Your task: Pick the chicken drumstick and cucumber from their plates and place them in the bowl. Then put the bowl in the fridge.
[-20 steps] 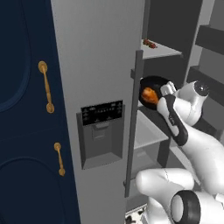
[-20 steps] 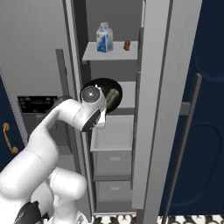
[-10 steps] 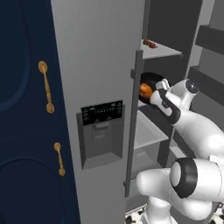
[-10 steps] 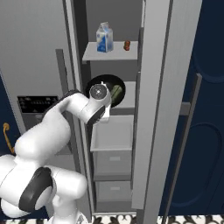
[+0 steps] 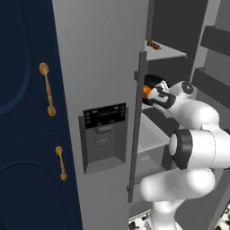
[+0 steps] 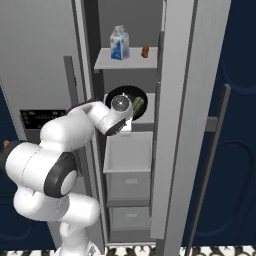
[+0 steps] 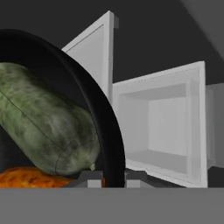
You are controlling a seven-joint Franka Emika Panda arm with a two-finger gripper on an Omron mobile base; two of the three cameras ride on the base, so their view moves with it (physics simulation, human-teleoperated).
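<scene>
Inside the open fridge (image 6: 180, 125), your gripper (image 7: 113, 177) has its jaws pinched tight on the rim of the bowl (image 6: 126, 95), holding it over the middle shelf (image 6: 127, 152). You can see the cucumber (image 7: 43, 122) lying in the bowl, with the drumstick (image 7: 30, 178) beside it.

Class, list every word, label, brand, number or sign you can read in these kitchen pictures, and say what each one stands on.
Nothing can be read.
Dispenser panel on the fridge: rows of pale marks, too small and blurred to read.
Carton on the upper shelf: blue and white print, too blurred to read.
Bowl, cucumber, chicken drumstick: no text.
</scene>
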